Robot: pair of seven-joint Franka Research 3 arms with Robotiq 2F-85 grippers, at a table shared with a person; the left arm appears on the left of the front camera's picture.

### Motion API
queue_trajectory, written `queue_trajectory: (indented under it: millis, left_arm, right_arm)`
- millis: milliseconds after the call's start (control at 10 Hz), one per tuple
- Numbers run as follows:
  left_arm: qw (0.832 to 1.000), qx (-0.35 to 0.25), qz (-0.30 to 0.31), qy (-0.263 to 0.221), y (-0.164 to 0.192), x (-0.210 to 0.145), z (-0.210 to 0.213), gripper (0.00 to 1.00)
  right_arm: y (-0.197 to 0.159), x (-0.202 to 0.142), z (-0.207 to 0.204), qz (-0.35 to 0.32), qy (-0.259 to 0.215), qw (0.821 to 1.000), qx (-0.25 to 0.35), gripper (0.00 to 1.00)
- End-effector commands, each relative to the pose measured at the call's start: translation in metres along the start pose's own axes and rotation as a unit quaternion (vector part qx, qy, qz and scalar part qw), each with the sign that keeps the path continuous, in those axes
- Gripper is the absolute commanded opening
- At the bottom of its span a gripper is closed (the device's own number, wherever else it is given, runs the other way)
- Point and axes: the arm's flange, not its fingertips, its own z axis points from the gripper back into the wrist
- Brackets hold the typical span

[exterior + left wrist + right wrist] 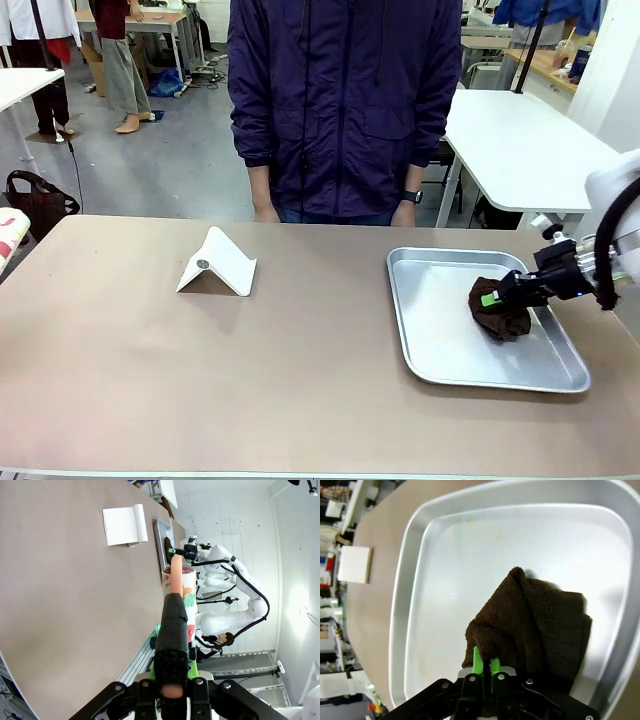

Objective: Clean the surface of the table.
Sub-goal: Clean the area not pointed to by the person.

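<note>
Jaws of the right gripper (492, 297) are pinched together on a fold of the brown cloth (503, 309), which lies in the metal tray (440, 340) on the right of the table (300, 380), so the pick-up looks to be in hand and lifting the cloth over the rim comes next. Off to the left, the left gripper (172, 690) is clamped on a cup's handle, and a folded white card (217, 264), standing well left of the tray before a person (345, 100), would obstruct wiping.
</note>
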Motion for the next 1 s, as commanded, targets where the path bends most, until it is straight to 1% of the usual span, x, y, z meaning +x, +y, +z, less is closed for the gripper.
queue_trajectory:
  millis: [0,100,200,300,400,600,700,800,900]
  left_arm:
    - [1.0,-0.008,-0.002,-0.002,-0.005,-0.002,0.0,0.22]
    - [1.0,-0.008,-0.002,-0.002,-0.005,-0.002,0.0,0.22]
    - [1.0,-0.008,-0.002,-0.002,-0.005,-0.002,0.0,0.22]
    - [1.0,-0.008,-0.002,-0.002,-0.005,-0.002,0.0,0.22]
    - [1.0,-0.008,-0.002,-0.002,-0.005,-0.002,0.0,0.22]
    - [1.0,-0.008,-0.002,-0.002,-0.005,-0.002,0.0,0.22]
    - [1.0,-0.008,-0.002,-0.002,-0.005,-0.002,0.0,0.22]
    - [1.0,-0.008,-0.002,-0.002,-0.005,-0.002,0.0,0.22]
    - [1.0,-0.008,-0.002,-0.002,-0.005,-0.002,0.0,0.22]
  right_arm:
    - [-0.011,-0.006,0.011,-0.002,0.001,0.999,0.046,0.06]
    - [-0.01,-0.008,0.017,-0.009,-0.007,0.995,0.1,0.06]
    - [-0.009,-0.009,0.028,-0.025,-0.018,0.983,0.183,0.06]
    - [-0.008,-0.01,0.036,-0.04,-0.014,0.971,0.236,0.06]
    - [-0.005,-0.017,0.051,-0.043,-0.011,0.951,0.307,0.06]
    - [0.006,-0.035,0.088,-0.025,-0.008,0.922,0.387,0.06]
    - [0.012,-0.044,0.108,-0.019,0.0,0.913,0.408,0.06]
    - [0.019,-0.056,0.129,-0.01,0.015,0.905,0.424,0.06]
    - [0.026,-0.069,0.141,-0.011,0.037,0.901,0.433,0.06]
